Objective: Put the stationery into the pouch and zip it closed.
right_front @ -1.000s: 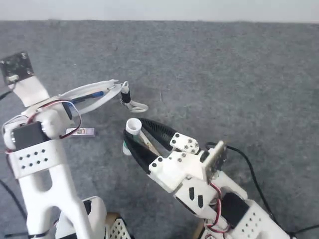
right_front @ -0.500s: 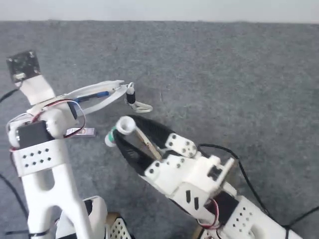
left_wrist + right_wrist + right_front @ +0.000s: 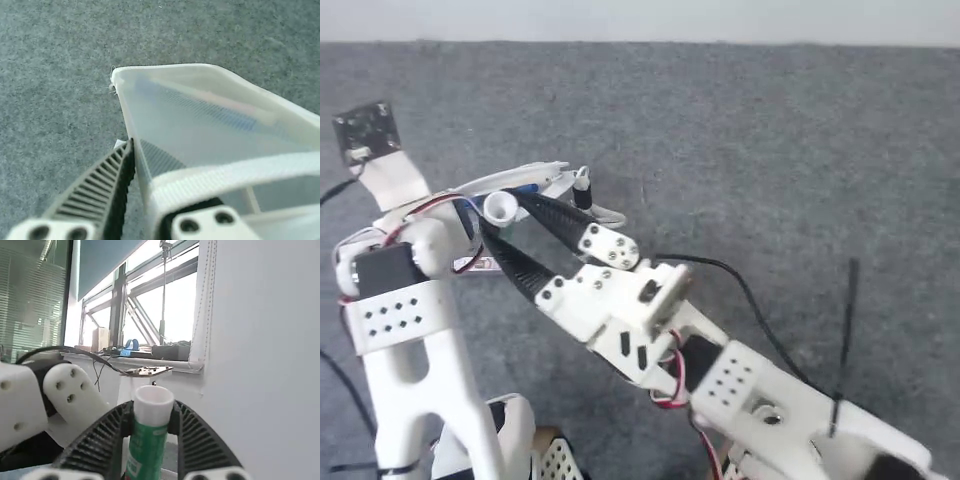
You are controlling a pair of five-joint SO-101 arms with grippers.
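A translucent white pouch (image 3: 527, 177) hangs above the grey table at the left, its edge pinched in my left gripper (image 3: 142, 167). A blue pen (image 3: 239, 120) shows through the pouch wall (image 3: 200, 125). The black zipper pull (image 3: 582, 192) and a white loop (image 3: 605, 214) hang at the pouch's right end. My right gripper (image 3: 497, 220) is shut on a glue stick (image 3: 148, 440) with a green body and a white cap (image 3: 500, 207). The cap sits right beside the pouch's lower edge, close to the left arm.
A small flat item (image 3: 480, 265) lies on the grey carpet-like table (image 3: 770, 150) under the right gripper's fingers, partly hidden. The left arm's white body (image 3: 400, 330) stands at the near left. Open table spreads to the right and the back.
My right gripper has swung left and up with the glue stick, from the table's middle to the pouch's edge. The pouch and left arm have barely shifted.
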